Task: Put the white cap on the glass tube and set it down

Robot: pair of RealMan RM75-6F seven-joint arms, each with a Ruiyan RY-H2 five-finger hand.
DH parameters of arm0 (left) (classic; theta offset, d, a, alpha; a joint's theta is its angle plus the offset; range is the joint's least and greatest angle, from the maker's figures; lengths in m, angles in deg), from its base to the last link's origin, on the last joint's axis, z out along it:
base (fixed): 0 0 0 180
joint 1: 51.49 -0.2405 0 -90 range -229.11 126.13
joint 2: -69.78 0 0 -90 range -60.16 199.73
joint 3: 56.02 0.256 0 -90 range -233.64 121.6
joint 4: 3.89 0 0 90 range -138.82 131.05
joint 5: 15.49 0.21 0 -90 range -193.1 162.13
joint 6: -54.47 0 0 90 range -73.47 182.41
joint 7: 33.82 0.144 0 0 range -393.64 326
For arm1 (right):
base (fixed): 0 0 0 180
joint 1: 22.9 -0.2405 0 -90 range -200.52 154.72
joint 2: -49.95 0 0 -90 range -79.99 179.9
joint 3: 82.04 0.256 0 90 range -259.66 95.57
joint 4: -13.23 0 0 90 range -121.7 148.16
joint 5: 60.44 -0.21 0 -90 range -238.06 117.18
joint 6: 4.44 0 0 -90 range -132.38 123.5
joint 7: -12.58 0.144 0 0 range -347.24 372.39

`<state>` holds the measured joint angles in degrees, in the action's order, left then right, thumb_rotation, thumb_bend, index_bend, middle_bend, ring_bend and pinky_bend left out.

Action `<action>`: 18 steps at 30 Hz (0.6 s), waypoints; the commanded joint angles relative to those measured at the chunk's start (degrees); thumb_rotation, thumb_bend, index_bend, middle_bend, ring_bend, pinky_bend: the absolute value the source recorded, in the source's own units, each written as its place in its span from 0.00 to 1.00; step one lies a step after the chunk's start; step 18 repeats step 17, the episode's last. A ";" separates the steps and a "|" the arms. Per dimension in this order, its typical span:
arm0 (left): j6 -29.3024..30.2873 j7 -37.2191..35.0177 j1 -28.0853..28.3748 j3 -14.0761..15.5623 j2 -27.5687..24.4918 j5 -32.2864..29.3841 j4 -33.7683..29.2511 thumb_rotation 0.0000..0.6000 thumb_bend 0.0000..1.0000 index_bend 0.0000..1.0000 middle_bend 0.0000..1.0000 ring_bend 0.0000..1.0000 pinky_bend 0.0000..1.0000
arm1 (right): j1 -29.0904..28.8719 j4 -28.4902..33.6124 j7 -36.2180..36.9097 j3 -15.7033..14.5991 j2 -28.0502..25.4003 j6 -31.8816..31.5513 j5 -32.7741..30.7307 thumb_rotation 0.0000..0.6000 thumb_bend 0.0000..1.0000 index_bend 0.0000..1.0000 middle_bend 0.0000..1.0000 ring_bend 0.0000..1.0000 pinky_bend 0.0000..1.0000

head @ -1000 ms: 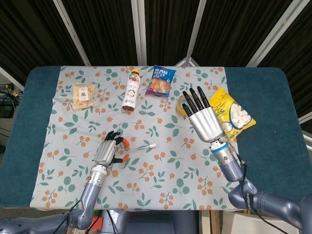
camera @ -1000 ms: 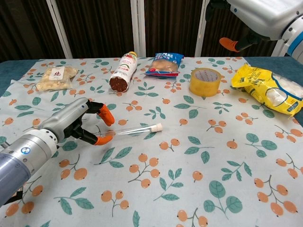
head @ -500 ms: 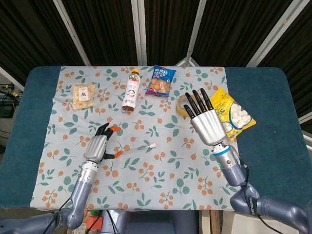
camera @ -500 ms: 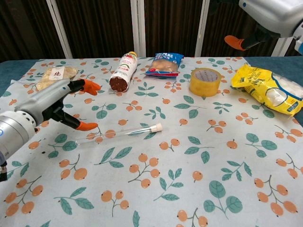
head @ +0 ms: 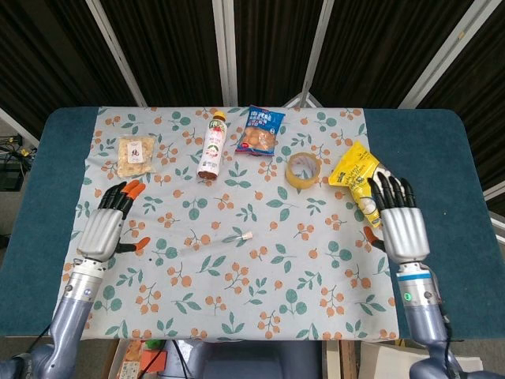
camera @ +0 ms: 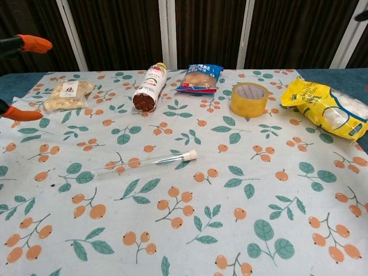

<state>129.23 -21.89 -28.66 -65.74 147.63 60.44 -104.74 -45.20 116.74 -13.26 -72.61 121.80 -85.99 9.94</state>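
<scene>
**Wrapping up: tube capped and down, both hands clear**

Your glass tube lies flat on the patterned cloth near the middle, its white cap seated on the end toward your right. That reads as the last step done; nothing touches the tube. Your left hand hangs out by the cloth's left edge, fingers spread and holding nothing. Your right hand sits beside the yellow bag, fingers straight and apart, also holding nothing.

Next call, as I judge it: simply rest the arms, no regrasp needed.

Compared with a second ago, your left hand has pulled away from the tube's bare end, and your right has moved from over the tape roll toward the table's right side. The tube has not shifted.
</scene>
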 commanded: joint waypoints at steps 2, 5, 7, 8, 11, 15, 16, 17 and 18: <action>5.15 -3.48 -5.51 4.71 -6.14 5.06 -3.39 1.00 0.19 0.05 0.04 0.00 0.00 | 6.06 1.29 6.28 -4.11 -4.60 -2.87 0.78 1.00 0.31 0.00 0.00 0.00 0.00; 10.30 -6.94 -10.70 9.22 -9.04 9.17 -2.16 1.00 0.19 0.05 0.04 0.00 0.00 | 10.62 -0.64 10.54 -7.52 -7.11 -5.91 4.00 1.00 0.31 0.00 0.00 0.00 0.00; 11.84 -8.70 -12.65 10.88 -10.11 10.23 -1.69 1.00 0.19 0.05 0.04 0.00 0.00 | 12.33 -2.11 12.52 -8.41 -7.39 -7.65 5.92 1.00 0.31 0.00 0.00 0.00 0.00; 12.32 -9.18 -13.16 11.27 -10.44 10.63 -1.53 1.00 0.19 0.05 0.04 0.00 0.00 | 12.79 -2.56 13.16 -8.60 -7.42 -8.11 6.48 1.00 0.31 0.00 0.00 0.00 0.00; 14.34 -10.90 -14.98 12.58 -11.87 12.45 -0.57 1.00 0.19 0.05 0.04 0.00 0.00 | 14.55 -4.54 15.59 -9.45 -7.40 -9.89 8.75 1.00 0.31 0.00 0.00 0.00 0.00; 17.03 -13.40 -17.12 13.63 -13.20 14.24 1.55 1.00 0.19 0.05 0.04 0.00 0.00 | 16.34 -6.73 18.47 -9.97 -7.12 -11.67 10.78 1.00 0.31 0.00 0.00 0.00 0.00; 17.42 -13.88 -17.51 13.77 -13.36 14.36 2.05 1.00 0.19 0.05 0.04 0.00 0.00 | 16.55 -7.11 18.84 -10.02 -7.08 -11.83 11.14 1.00 0.31 0.00 0.00 0.00 0.00; 17.71 -14.48 -17.92 13.91 -13.59 14.23 2.48 1.00 0.19 0.05 0.04 0.00 0.00 | 16.70 -7.52 19.01 -10.11 -7.10 -11.94 11.57 1.00 0.31 0.00 0.00 0.00 0.00; 17.71 -14.48 -17.92 13.91 -13.59 14.23 2.48 1.00 0.19 0.05 0.04 0.00 0.00 | 16.70 -7.52 19.01 -10.11 -7.10 -11.94 11.57 1.00 0.31 0.00 0.00 0.00 0.00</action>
